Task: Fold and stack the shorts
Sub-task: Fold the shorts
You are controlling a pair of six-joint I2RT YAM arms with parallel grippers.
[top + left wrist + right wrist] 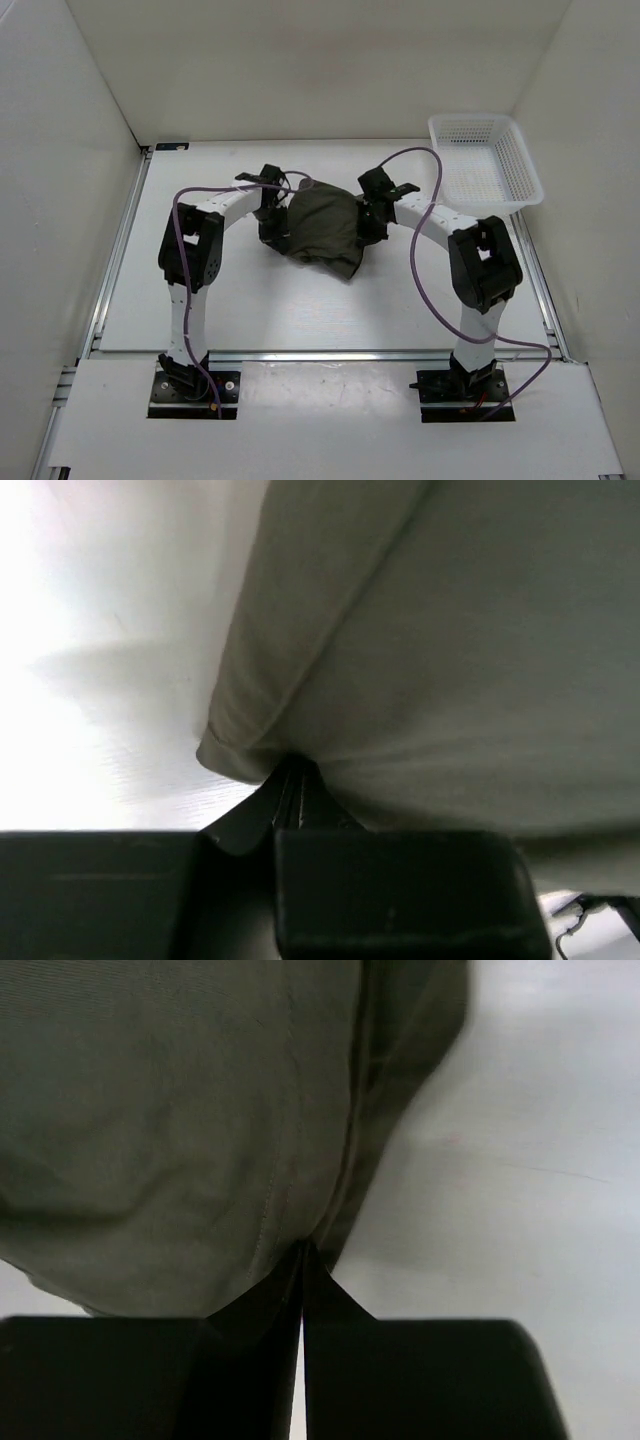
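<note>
The left pincer (292, 780) is clamped tight on a fold at the edge of the shorts (450, 660). The right pincer (303, 1258) is likewise closed on a seam at the other side. The shorts lie bunched at the centre of the overhead frame on the bench (250, 300), between both arms. Each grip takes only a thin nip of cloth, so a lift could slip free, or it could catch a single layer and fold crooked.

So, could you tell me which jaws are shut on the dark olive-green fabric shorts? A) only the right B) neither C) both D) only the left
C: the left jaws and right jaws each pinch an edge of the dark olive-green fabric shorts, as both wrist views show.
</note>
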